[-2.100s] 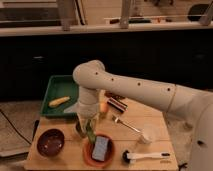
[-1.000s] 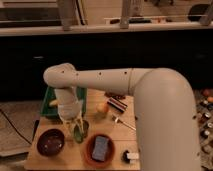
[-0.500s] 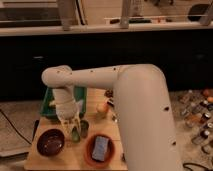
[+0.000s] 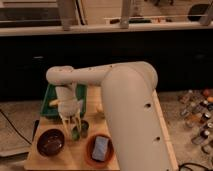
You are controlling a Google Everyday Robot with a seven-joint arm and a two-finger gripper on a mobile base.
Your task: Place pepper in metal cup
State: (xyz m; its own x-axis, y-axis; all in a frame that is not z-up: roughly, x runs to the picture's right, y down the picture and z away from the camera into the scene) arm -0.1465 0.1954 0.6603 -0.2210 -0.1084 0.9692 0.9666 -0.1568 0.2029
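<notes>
Where the arm turns downward: the gripper [image 4: 72, 129] hangs over the front left part of the table [image 4: 36, 160], pointing down, between the green tray and the two bowls.
Fingers: two pale fingers [image 4: 65, 125] stand slightly apart and pinch the pepper between their tips.
Pepper: the pepper [image 4: 75, 133] is a small green sliver at the fingertips, hanging just beside the metal cup on its left; whether its lower end touches the table cannot be told.
Metal cup: the metal cup [image 4: 84, 129] stands upright on the table, dark grey, just to the right of the gripper and behind the orange-brown bowl.
Arm: the white arm [image 4: 127, 105] fills the middle of the view (it hides much of the table's right half), reaching from the lower right up to a bend above the tray.
Maroon bowl: the maroon bowl [image 4: 49, 143] sits to the lower left of the gripper, near it.
Orange-brown bowl: the orange-brown bowl [image 4: 90, 151] is at the table's front edge, holding a blue-grey flat item [image 4: 101, 148].
Green tray: the green tray [image 4: 49, 93] lies at the back left, with a yellow vegetable [image 4: 54, 103] in it.
Bottles: small bottles [image 4: 200, 107] cluster at the far right, well apart from the table.
</notes>
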